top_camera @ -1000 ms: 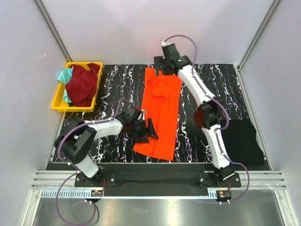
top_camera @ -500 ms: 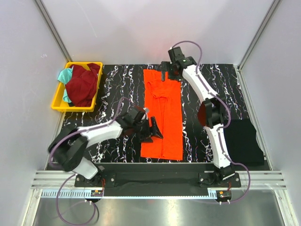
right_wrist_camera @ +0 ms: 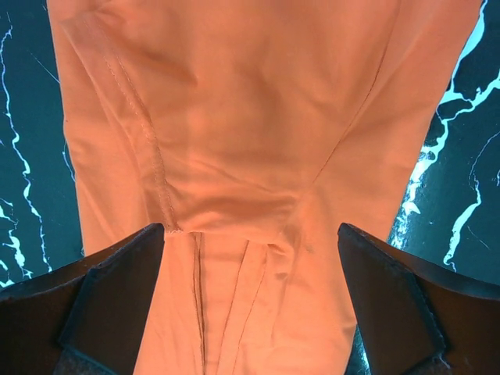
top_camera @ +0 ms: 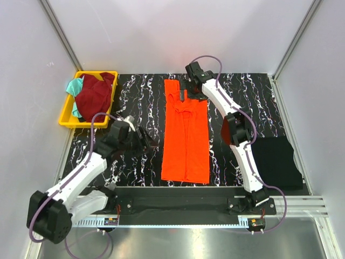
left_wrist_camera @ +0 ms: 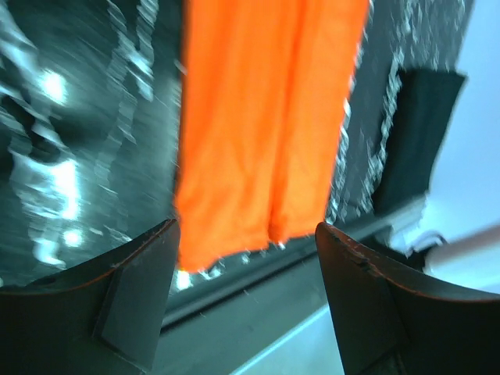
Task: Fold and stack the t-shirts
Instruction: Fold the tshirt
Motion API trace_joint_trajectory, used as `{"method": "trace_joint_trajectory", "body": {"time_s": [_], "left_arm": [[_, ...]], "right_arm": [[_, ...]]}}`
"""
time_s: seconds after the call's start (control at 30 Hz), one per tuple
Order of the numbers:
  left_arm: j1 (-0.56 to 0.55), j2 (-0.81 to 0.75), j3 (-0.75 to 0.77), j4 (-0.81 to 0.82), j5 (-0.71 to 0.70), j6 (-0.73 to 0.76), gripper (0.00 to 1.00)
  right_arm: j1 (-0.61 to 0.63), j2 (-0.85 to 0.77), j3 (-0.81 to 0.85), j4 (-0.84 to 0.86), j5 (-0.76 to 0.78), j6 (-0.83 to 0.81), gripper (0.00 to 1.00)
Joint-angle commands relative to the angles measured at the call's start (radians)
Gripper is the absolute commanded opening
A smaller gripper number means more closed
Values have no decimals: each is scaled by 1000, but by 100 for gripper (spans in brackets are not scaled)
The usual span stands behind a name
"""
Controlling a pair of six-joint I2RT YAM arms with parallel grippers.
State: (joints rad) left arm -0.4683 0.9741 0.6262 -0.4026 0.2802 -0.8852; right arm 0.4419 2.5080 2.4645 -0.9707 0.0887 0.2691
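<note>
An orange t-shirt (top_camera: 186,132) lies folded into a long narrow strip down the middle of the black marbled table; it also shows in the left wrist view (left_wrist_camera: 258,125) and the right wrist view (right_wrist_camera: 258,156). My right gripper (top_camera: 190,90) hovers open over its far end, jaws apart above the sleeve folds, holding nothing. My left gripper (top_camera: 151,141) is open and empty, left of the shirt and apart from it. A folded black t-shirt (top_camera: 276,162) lies at the right edge.
A yellow bin (top_camera: 69,115) at the far left holds dark red (top_camera: 95,97) and teal (top_camera: 74,86) shirts. The metal rail (top_camera: 183,205) runs along the table's near edge. White walls enclose the table.
My left gripper rose from the shirt's near end and drew back to the left. My right gripper moved lower over the far end. The shirt now lies straight.
</note>
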Motion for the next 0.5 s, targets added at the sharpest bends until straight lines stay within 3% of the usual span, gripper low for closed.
{"method": "trace_joint_trajectory", "body": {"time_s": [0.0, 0.1, 0.2, 0.37, 0.47], "left_arm": [[74, 81, 104, 36, 5, 133, 75], [100, 205, 232, 33, 28, 190, 73], [103, 265, 263, 47, 53, 174, 71], [103, 298, 193, 88, 125, 138, 70], [105, 304, 127, 88, 183, 152, 69]], "right_arm": [[3, -18, 51, 13, 0, 9, 100], [1, -14, 51, 13, -62, 27, 100], [1, -15, 42, 18, -119, 47, 100], [-11, -52, 13, 26, -214, 91, 100], [-17, -150, -120, 27, -274, 90, 100]]}}
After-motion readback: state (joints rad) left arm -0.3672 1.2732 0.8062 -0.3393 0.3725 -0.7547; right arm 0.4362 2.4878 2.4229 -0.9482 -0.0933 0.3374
